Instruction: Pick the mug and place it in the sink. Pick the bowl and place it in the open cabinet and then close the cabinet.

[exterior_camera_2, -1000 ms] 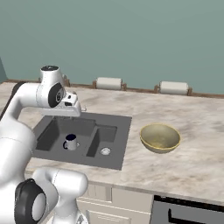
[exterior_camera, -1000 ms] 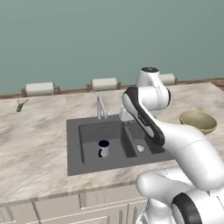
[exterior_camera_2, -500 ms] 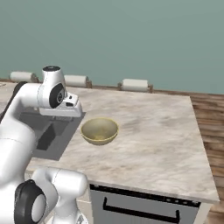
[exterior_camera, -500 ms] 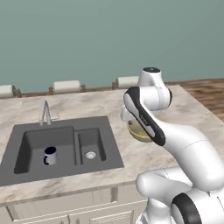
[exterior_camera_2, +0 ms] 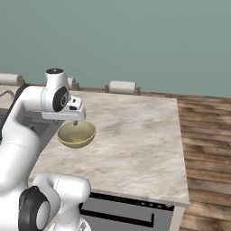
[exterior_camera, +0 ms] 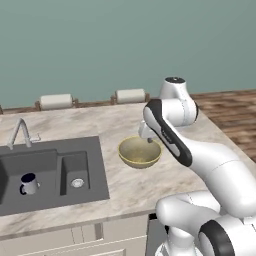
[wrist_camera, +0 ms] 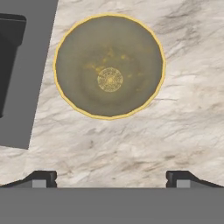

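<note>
On the tabletop (exterior_camera: pixel 110 125): your bowl (exterior_camera: pixel 140 152) sits upright beside the sink (exterior_camera: pixel 47 172).
Sink: your mug (exterior_camera: pixel 28 183) stands inside the large basin.
Pincer (wrist_camera: pixel 111 178): above the bowl, fingers spread wide, holding nothing.

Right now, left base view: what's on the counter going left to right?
Faucet → mug in the large basin of the sink → small basin's drain → bowl → the arm's white links.
</note>
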You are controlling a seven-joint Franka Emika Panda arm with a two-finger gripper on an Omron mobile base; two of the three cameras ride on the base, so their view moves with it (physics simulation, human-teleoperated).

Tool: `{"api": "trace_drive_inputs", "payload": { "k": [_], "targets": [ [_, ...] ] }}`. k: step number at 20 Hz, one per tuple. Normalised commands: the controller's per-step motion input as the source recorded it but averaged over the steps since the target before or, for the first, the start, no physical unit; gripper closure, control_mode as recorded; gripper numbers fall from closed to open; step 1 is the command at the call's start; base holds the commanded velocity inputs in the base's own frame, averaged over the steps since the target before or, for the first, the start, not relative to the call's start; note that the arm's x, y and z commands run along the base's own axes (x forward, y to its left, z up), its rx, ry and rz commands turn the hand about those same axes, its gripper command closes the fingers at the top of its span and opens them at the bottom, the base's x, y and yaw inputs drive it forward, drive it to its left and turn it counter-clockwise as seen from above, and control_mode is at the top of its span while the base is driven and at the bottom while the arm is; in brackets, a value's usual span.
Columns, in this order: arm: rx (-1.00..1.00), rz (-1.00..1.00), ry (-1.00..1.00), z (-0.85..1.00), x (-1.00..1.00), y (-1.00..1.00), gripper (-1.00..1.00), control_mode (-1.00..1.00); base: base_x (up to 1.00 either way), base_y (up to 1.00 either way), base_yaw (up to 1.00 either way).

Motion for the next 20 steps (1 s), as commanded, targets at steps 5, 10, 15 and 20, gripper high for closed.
{"api": "trace_drive_inputs", "payload": {
  "k": [5, 10, 15, 20],
  "targets": [
    [0.0, 0.0, 0.0, 0.0, 0.0, 0.0, -1.0, 1.0, 0.42, 0.0, 0.0],
    [0.0, 0.0, 0.0, 0.0, 0.0, 0.0, -1.0, 1.0, 0.51, -0.29, -0.03],
    [0.0, 0.0, 0.0, 0.0, 0.0, 0.0, -1.0, 1.0, 0.53, -0.22, -0.23],
    [0.0, 0.0, 0.0, 0.0, 0.0, 0.0, -1.0, 1.0, 0.32, -0.17, -0.33]
  ]
}}
